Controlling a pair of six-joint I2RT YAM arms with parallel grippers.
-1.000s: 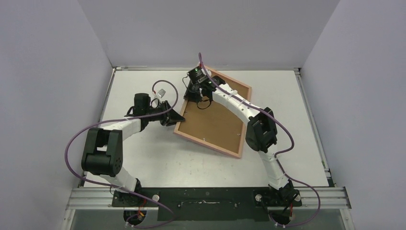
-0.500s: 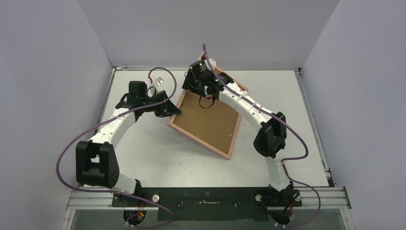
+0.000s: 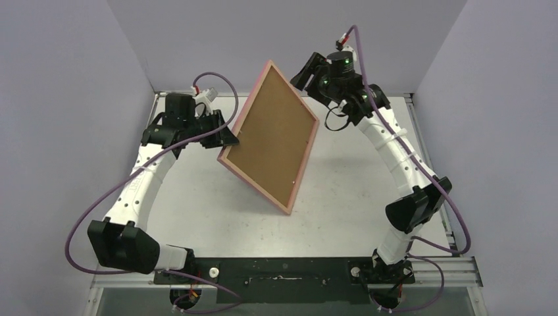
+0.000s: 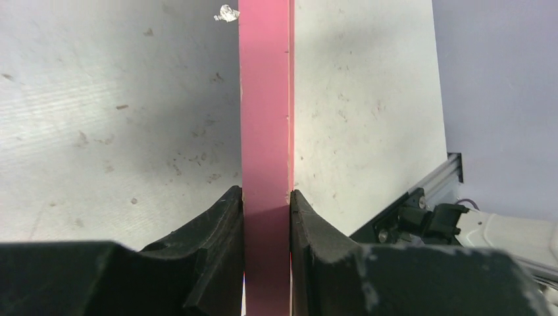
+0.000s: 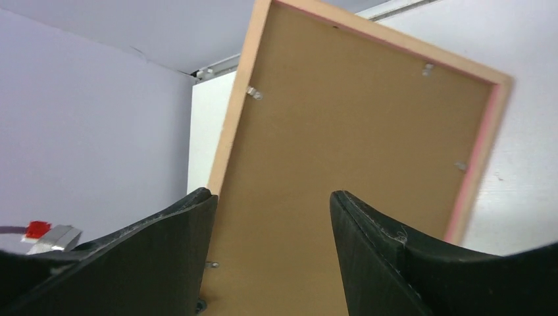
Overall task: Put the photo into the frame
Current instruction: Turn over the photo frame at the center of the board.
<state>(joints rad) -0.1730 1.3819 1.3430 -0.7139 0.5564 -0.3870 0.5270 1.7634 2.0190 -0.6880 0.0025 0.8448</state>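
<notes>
Left gripper (image 4: 266, 197) clamps frame (image 4: 265, 99) edge; frame tilted steeply, brown backing (image 5: 342, 151) toward top camera. Right gripper (image 5: 273, 197) wide, apart from frame.

Pink frame (image 3: 303, 166), steeply tilted, back visible

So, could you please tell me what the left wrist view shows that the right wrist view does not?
Only the left wrist view shows the left gripper shut on the frame, with the frame's pink edge pinched tight against a backdrop of speckled table. Only the right wrist view shows the brown backing panel filling the frame's back, the small metal tabs along its rim, and the right gripper open and holding nothing. Both views show the frame and some bare white table.
</notes>
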